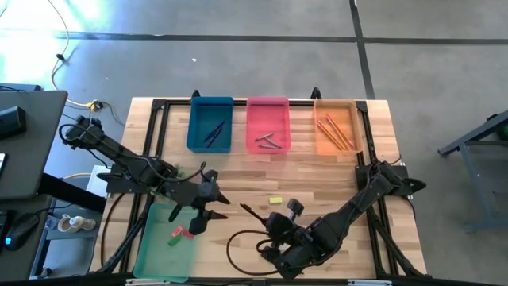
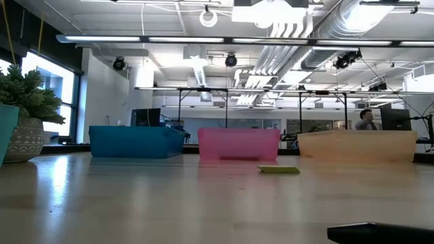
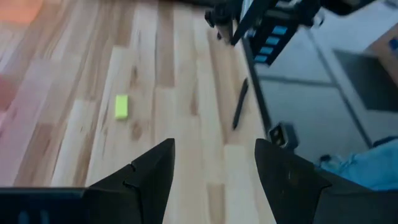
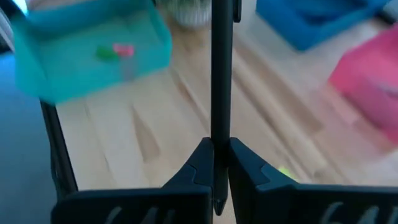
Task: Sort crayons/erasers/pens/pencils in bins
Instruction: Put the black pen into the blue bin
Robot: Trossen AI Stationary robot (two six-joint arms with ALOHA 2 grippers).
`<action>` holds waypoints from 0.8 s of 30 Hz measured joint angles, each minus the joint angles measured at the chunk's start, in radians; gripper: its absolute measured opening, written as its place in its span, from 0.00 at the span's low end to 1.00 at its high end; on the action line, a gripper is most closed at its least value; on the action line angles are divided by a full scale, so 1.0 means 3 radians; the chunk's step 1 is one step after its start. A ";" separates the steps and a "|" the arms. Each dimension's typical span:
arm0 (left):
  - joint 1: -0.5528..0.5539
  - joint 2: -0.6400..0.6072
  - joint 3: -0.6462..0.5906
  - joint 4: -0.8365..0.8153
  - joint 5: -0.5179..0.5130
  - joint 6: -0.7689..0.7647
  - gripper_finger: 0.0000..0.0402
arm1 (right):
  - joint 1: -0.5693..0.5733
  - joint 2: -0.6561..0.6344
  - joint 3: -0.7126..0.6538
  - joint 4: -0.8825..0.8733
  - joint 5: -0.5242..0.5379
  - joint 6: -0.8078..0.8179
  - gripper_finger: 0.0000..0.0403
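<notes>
My right gripper (image 1: 274,226) is at the table's near middle, shut on a black pen (image 1: 254,214), which also shows in the left wrist view (image 3: 240,104). My left gripper (image 1: 203,211) hangs open and empty just right of the green bin (image 1: 151,256), which holds a pink eraser (image 1: 180,232) and a green eraser (image 1: 174,241). The yellow eraser (image 1: 275,200) lies flat on the table between the grippers. At the far edge, the blue bin (image 1: 197,111) holds pens, the pink bin (image 1: 255,111) holds grey crayons and the orange bin (image 1: 354,119) holds pencils. My right gripper pinches the black pen near one end (image 4: 219,146) between its two fingers. The pen runs along the fingers and sticks out ahead of them, its free end (image 1: 243,208) toward the table's left. That end is clear of the table.
A black cable loop (image 1: 235,248) hangs from my right arm, above the table near the front edge. Bare wood lies between the far bins and the grippers. A dark frame (image 1: 159,107) runs round the table's edges.
</notes>
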 joint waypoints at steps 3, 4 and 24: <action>0.0000 0.0000 0.0000 0.0218 -0.0003 0.0066 0.52 | 0.0000 0.0000 0.0166 -0.0002 0.0218 -0.0141 0.01; 0.0001 0.0000 0.0000 0.0297 -0.0005 0.0091 0.52 | 0.0000 0.0000 0.0229 0.0000 0.0291 -0.0187 0.01; 0.0106 0.0000 0.0000 0.1478 -0.0085 0.0555 0.52 | -0.0140 -0.0005 0.0636 0.0203 0.0507 -0.0776 0.01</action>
